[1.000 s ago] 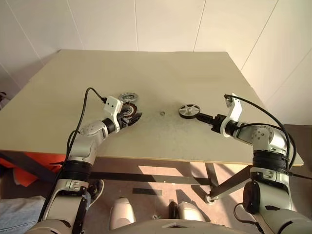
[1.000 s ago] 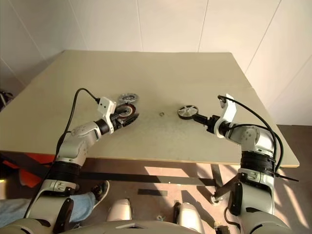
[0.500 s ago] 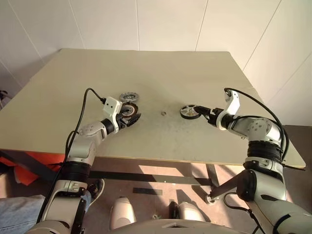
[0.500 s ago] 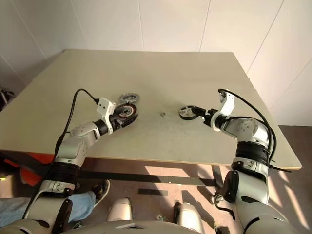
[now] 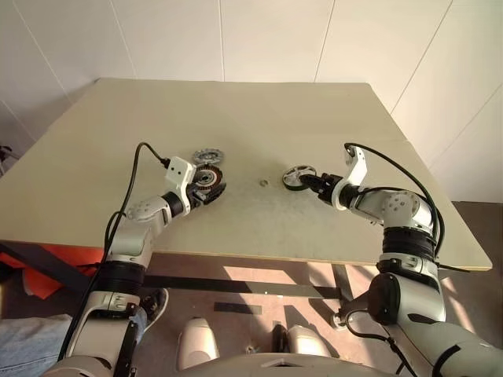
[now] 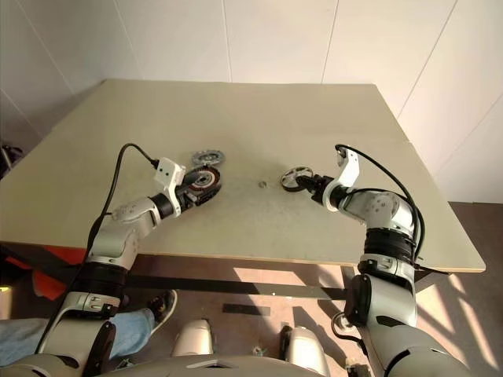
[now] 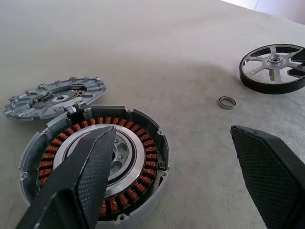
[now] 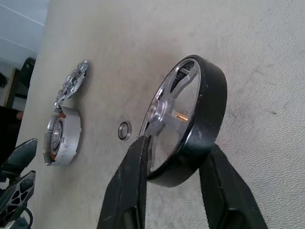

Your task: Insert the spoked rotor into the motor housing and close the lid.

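So right now my right gripper [image 8: 174, 179] has its two fingers pinched onto the black rim of the spoked rotor [image 8: 183, 119], one finger inside the wheel by the spokes and the other on the outside of the rim. From the head view the rotor [image 5: 298, 175] sits on the table [image 5: 236, 118] a bit right of the middle, with the right gripper coming in from about 4 o'clock.

My left gripper [image 7: 190, 176] is spread wide and holds nothing; one finger sits over the motor housing [image 7: 95, 160] and the other is out over bare table. The housing lies flat with its copper-red windings facing up, well apart from the rotor, roughly at 9 o'clock from it.

The lid [image 7: 55, 97] lies flat just beside the housing, at about 12 o'clock from it in the head view. A small metal ring [image 7: 227, 102] lies on the table between the housing and the rotor, touching neither.
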You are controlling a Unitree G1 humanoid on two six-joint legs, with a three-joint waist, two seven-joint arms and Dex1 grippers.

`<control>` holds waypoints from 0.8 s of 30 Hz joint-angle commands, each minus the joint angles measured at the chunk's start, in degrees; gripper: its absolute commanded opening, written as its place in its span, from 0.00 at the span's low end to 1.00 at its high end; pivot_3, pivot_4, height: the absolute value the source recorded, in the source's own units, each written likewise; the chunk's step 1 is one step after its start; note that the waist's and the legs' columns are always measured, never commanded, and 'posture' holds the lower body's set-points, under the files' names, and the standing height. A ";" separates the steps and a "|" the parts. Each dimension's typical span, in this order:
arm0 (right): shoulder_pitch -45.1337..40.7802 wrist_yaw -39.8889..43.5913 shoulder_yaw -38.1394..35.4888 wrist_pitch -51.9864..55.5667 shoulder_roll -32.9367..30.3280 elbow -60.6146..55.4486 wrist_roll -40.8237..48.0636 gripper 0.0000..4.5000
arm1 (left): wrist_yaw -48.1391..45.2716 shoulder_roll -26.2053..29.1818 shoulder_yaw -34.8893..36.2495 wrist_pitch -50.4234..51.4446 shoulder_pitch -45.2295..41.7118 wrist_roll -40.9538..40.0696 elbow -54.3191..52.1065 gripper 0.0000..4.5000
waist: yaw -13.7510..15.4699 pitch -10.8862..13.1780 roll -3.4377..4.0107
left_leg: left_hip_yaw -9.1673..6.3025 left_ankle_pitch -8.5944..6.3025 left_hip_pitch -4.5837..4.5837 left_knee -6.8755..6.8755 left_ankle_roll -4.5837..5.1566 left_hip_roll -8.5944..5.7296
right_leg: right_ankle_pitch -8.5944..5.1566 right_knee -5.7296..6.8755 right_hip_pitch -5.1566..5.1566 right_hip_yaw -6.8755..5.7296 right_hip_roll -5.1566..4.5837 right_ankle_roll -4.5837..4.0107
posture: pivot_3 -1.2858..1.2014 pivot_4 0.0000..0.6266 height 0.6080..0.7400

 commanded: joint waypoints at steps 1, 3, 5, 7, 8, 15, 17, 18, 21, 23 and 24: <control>-3.25 -0.26 -1.56 -1.74 -0.56 0.22 1.94 0.29 | 0.06 0.54 0.71 -0.88 -0.91 0.07 -1.65 0.90 | 0.01 0.00 0.00 | 0.00 0.00 0.00 0.00 0.00 0.00 | 0.00 0.00 0.00 0.00 0.00 0.00 | 0.52 0.00 1.00; -4.33 -0.83 -2.10 -2.98 -0.60 1.62 1.75 0.29 | 0.14 0.45 0.59 -0.92 -0.96 0.14 -1.58 0.90 | 0.00 0.00 0.00 | 0.00 0.00 0.00 0.00 -0.01 0.00 | 0.00 0.00 0.00 0.00 0.00 0.00 | 0.52 0.00 1.00; -4.95 -1.14 -2.25 -3.96 -0.58 2.72 1.55 0.29 | 0.18 0.33 0.49 -0.96 -1.00 0.21 -1.52 0.90 | 0.00 0.00 0.00 | 0.00 0.01 0.00 0.00 -0.01 0.00 | 0.00 0.00 0.00 0.00 0.00 0.00 | 0.52 0.00 1.00; -5.46 -1.48 -2.21 -4.88 -0.51 3.66 1.32 0.29 | 0.14 0.30 0.42 -0.97 -1.03 0.24 -1.49 0.90 | 0.00 0.00 0.00 | 0.00 0.01 -0.01 0.00 -0.01 0.00 | 0.00 0.00 0.00 0.00 0.00 0.00 | 0.52 0.00 1.00; -5.71 -1.64 -2.18 -5.43 -0.48 4.14 1.20 0.29 | 0.13 0.30 0.40 -0.95 -1.07 0.28 -1.47 0.90 | 0.00 0.00 0.00 | 0.00 0.01 -0.02 0.00 -0.01 0.00 | 0.00 -0.01 0.00 -0.01 0.00 0.00 | 0.52 0.00 1.00; -6.26 -1.71 -0.82 -7.68 -0.84 6.59 0.89 0.08 | 0.28 0.60 0.75 -0.87 -1.03 0.33 -1.59 0.90 | 0.14 -0.01 0.02 | -0.01 0.01 -0.01 0.00 -0.01 0.01 | 0.00 0.00 0.00 -0.03 0.00 0.00 | 0.52 0.00 1.00; -6.53 -1.81 -0.34 -7.72 -0.73 6.21 1.06 0.08 | 0.34 0.66 0.81 -0.84 -0.86 0.31 -1.70 0.90 | 0.16 -0.01 0.02 | -0.01 0.01 -0.03 0.00 -0.02 -0.02 | 0.00 0.00 0.01 -0.02 -0.03 0.00 | 0.52 0.00 1.00; -6.88 -2.15 -0.82 -7.85 -0.57 6.48 1.47 0.08 | 0.37 0.67 0.78 -0.84 -0.75 0.31 -1.76 0.90 | 0.13 -0.01 0.02 | -0.01 0.01 -0.02 0.01 -0.02 -0.02 | 0.00 0.00 0.01 -0.02 -0.03 0.00 | 0.52 0.00 1.00; -8.44 -3.42 -3.61 -8.81 -0.42 9.23 3.21 0.08 | 0.44 0.60 0.70 -0.78 -0.60 0.31 -1.82 0.90 | 0.08 -0.01 0.02 | -0.01 0.02 0.00 0.01 -0.03 0.00 | 0.00 0.02 0.01 -0.02 -0.02 0.00 | 0.52 0.00 1.00; -9.85 -4.52 -5.65 -9.76 -0.51 11.85 4.32 0.08 | 0.44 0.51 0.61 -0.72 -0.57 0.30 -1.84 0.90 | 0.05 -0.01 0.03 | -0.01 0.02 -0.02 0.01 -0.04 0.00 | 0.00 0.03 0.01 -0.02 -0.02 0.00 | 0.52 0.00 1.00; -10.80 -5.33 -7.00 -10.61 -0.60 13.72 4.87 0.08 | 0.44 0.44 0.51 -0.71 -0.54 0.34 -1.83 0.90 | 0.05 -0.01 0.03 | -0.01 0.02 -0.03 0.01 -0.04 -0.01 | 0.00 0.03 -0.01 -0.02 -0.02 0.00 | 0.52 0.00 1.00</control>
